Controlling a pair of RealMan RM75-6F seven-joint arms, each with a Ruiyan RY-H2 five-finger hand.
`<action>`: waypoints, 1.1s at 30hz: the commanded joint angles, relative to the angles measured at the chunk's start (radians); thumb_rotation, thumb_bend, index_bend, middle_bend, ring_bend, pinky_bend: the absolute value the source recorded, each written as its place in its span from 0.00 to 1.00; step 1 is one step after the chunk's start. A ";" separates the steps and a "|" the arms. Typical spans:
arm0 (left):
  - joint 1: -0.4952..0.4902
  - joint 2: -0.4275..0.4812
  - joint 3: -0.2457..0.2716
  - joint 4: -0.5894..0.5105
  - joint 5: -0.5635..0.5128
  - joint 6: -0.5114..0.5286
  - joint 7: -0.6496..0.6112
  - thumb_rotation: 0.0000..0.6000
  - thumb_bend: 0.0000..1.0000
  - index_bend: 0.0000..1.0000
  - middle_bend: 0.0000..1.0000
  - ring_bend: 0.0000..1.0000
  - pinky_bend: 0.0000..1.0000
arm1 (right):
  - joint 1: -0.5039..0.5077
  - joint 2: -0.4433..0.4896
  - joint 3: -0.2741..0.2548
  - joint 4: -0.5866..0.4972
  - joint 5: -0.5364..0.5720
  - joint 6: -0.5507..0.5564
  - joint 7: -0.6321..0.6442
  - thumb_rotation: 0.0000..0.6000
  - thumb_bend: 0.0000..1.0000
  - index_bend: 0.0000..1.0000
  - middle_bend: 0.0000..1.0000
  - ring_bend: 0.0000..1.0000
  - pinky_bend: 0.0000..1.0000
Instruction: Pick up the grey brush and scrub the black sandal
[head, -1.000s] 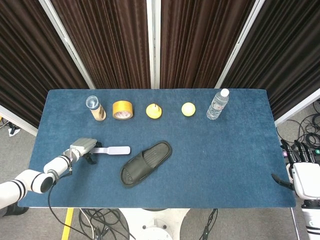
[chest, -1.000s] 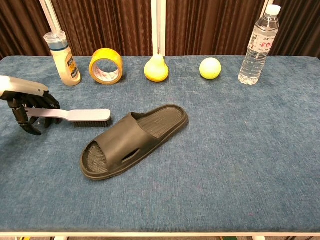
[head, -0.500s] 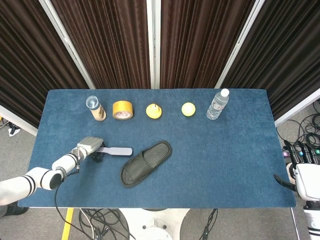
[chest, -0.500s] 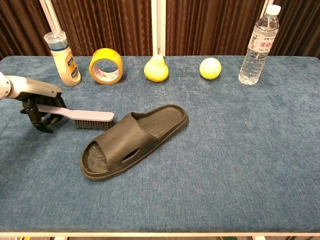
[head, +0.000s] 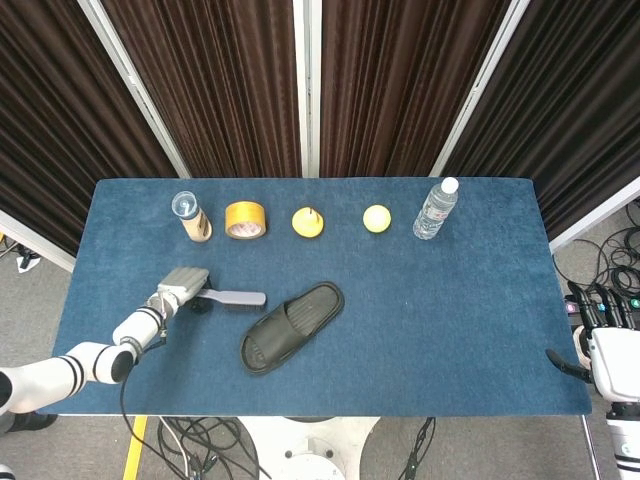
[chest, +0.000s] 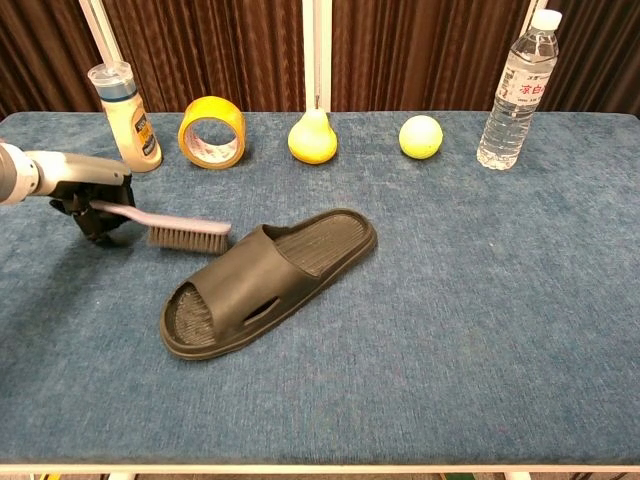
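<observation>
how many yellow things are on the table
3, all in the back row: tape roll beside the small bottle, pear-shaped one in the middle, ball left of the water bottle.

Left hand (chest: 85, 200) fingers wrap under the grey brush (chest: 185, 232) handle, so the handle end is hidden in both views; left arm is cut off by the left edge in the chest view. Right hand (head: 605, 335) sits at the right edge of the head view, partly cut off, finger pose too small to tell; chest view does not show it. Water bottle (chest: 517, 90) label text only partly readable. Black sandal (chest: 265, 280) toe interior hidden under its strap.
</observation>
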 joint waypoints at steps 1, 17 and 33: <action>0.099 -0.035 -0.048 0.011 0.099 0.171 -0.097 1.00 0.53 1.00 1.00 1.00 1.00 | -0.001 0.001 -0.001 -0.003 -0.001 0.000 -0.002 1.00 0.04 0.02 0.24 0.00 0.05; 0.306 -0.061 -0.065 0.058 0.610 0.712 -0.521 1.00 0.59 1.00 1.00 1.00 1.00 | 0.168 0.062 -0.027 -0.128 -0.166 -0.208 0.039 1.00 0.05 0.05 0.26 0.03 0.09; 0.353 -0.149 0.017 0.126 0.768 0.842 -0.401 1.00 0.59 1.00 1.00 1.00 1.00 | 0.746 -0.227 0.137 -0.014 0.096 -0.932 -0.278 1.00 0.00 0.00 0.03 0.00 0.00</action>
